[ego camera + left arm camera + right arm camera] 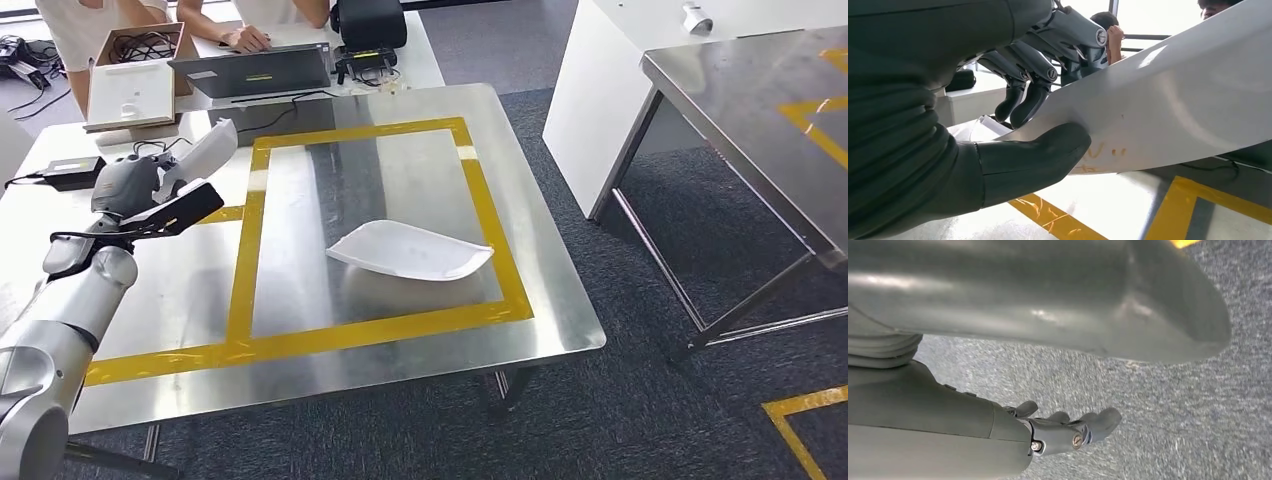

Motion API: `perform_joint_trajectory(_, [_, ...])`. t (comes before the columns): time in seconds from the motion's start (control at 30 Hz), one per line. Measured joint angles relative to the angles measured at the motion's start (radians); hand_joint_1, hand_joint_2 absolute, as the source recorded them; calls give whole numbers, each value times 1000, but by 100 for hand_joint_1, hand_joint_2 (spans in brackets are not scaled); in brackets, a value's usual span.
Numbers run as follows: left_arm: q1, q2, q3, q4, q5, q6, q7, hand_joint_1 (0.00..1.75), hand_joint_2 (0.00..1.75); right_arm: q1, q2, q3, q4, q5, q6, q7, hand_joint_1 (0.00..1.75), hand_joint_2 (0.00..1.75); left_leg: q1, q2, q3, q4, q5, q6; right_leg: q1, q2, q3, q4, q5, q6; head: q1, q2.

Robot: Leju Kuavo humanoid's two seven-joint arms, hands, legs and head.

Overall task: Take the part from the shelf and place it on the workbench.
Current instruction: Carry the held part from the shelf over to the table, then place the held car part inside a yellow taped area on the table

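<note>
My left hand is up over the left side of the workbench, gripping a white part; in the left wrist view my thumb presses one face of that part and my dark fingers curl over the far face, so it is pinched between them and held clear of the steel. Faint orange marks show on the part beside my thumb. My right hand hangs over grey carpet, fingers held out nearly straight with nothing in them as far as the blurred picture lets me judge.

The workbench is a brushed steel top with a yellow tape rectangle on it, and a second white part lies flat inside that rectangle, well apart from my left hand. Dark grey carpet surrounds the bench. To the right stands another steel table, cut off by the picture's edge, with a white cabinet behind it. Beyond the bench is a white table carrying a laptop, an open cardboard box, a black bag and cables. A person there rests a hand by the laptop; a second is cut off at the top edge
</note>
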Motion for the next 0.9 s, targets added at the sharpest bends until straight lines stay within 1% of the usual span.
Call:
perform_joint_trajectory(0.07, [4, 0, 6, -1, -4, 16, -8, 145, 175, -1, -2, 0, 0, 0, -1, 0, 0, 0, 4, -3, 8, -6, -3, -3, 5, -1, 7, -6, 4, -7, 2, 0])
perform_joint_trajectory(0.1, [7, 0, 9, -1, -6, 25, -15, 145, 175, -2, -2, 0, 0, 0, -2, 1, 0, 0, 4, -4, 9, -7, -7, -1, 5, -1, 8, -6, 5, -10, 4, 0])
perform_joint_trajectory(0.2, [18, 0, 13, -1, -20, 42, -37, 145, 175, -3, -3, 0, 0, 0, -2, 3, 0, 0, 1, -6, 9, -6, -15, 6, 4, -1, 11, -12, 0, -12, 6, 0])
perform_joint_trajectory(0.27, [23, 0, 14, -1, -30, 49, -41, 145, 175, -2, -3, 0, 0, 0, -2, 3, 0, 0, -2, -6, 8, -4, -17, 9, 1, -3, 16, -21, -8, -8, 6, 0])
perform_joint_trajectory(0.37, [28, 1, 14, -1, -40, 54, -37, 36, 175, -1, -4, 0, 0, 0, -2, 3, 0, 0, -4, -5, 7, -2, -19, 11, -3, -3, 19, -27, -13, 2, 7, 0])
perform_joint_trajectory(0.4, [29, 1, 15, -1, -40, 55, -35, 0, 175, -1, -4, 0, 0, 0, -2, 3, 0, 0, -4, -5, 8, -2, -19, 11, -4, -3, 20, -27, -13, 3, 7, 0])
perform_joint_trajectory(0.47, [29, 1, 18, -1, -41, 57, -35, 0, 175, -1, -4, 0, 0, 0, -2, 3, 0, 0, -4, -5, 10, -2, -19, 12, -4, -4, 21, -27, -13, 4, 7, 0])
perform_joint_trajectory(0.6, [28, 1, 23, -1, -52, 52, -28, 0, 0, -1, -4, 0, 0, 0, -2, 2, 0, 0, -3, -5, 15, -2, -18, 11, -4, -4, 25, -26, -13, 5, 7, 0])
perform_joint_trajectory(0.77, [25, 1, 24, -1, -61, 16, -8, 0, 0, -1, -4, 0, 0, 1, 0, 1, 0, 0, -3, -5, 18, -2, -18, 11, -3, -4, 27, -25, -13, 5, 7, 0])
perform_joint_trajectory(0.9, [24, 0, 25, -1, -65, 9, 3, 0, 0, -1, -4, 0, 0, 3, 3, 0, 0, 0, -2, -5, 18, -2, -17, 10, -2, -4, 28, -25, -13, 5, 7, 0])
